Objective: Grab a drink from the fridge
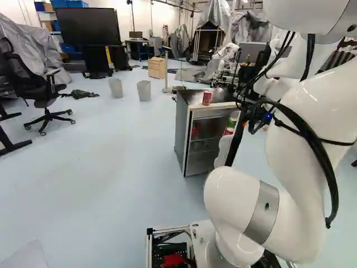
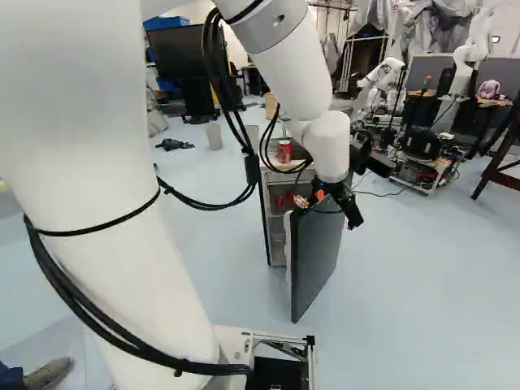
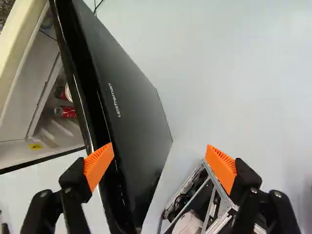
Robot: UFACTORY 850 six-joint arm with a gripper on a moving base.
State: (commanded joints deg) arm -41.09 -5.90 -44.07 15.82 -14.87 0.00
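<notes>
Pincer [image 2: 341, 205] open, fingers wide apart, at swung-open door [image 2: 317, 252], fridge [image 1: 181, 134] on floor [image 1: 111, 184], red cans [image 3: 66, 111] inside, another red can [image 1: 207, 97] on fridge top, near front edge

The jaws stand wide apart, one orange pad [image 3: 99, 165] overlapping the edge of the dark, open fridge door [image 3: 134, 112] in view. Past that edge, inside the fridge [image 3: 29, 97], are two red cans [image 3: 65, 112]. Near the other pad is a metal frame [image 3: 183, 189]; pale floor [image 3: 234, 73] lies ahead.
</notes>
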